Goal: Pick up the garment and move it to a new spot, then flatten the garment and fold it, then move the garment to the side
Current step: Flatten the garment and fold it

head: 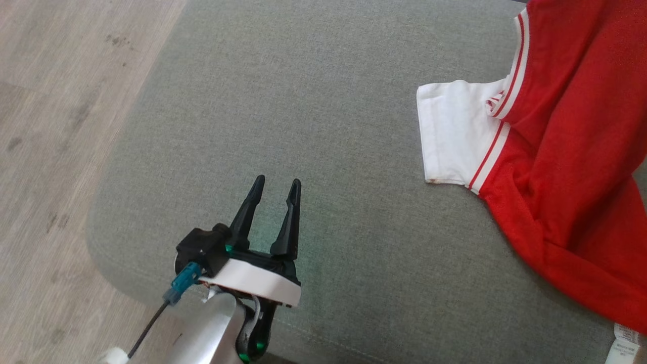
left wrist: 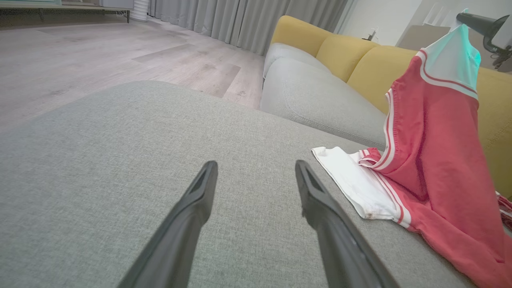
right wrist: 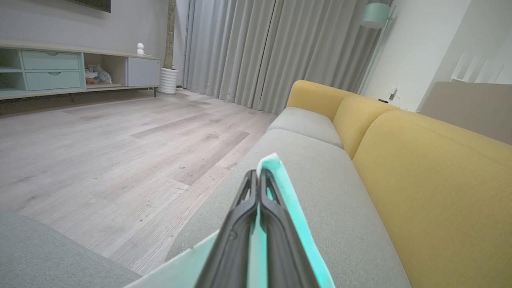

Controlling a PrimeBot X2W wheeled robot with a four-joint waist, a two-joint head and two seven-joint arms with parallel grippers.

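Garment: red, white-sleeved, on the cushion's right part, one white end lifted off it by the right gripper, clamped on the cloth. Left gripper: jaws apart, empty, over the cushion's near-left; the flat sleeve lies to its right, likely this arm's reach.

At 6 o'clock, right gripper, fingers pressed together on a pale fold of the garment. Yellow-backed sofa at 3 o'clock; wood floor at 9; curtains at 12.
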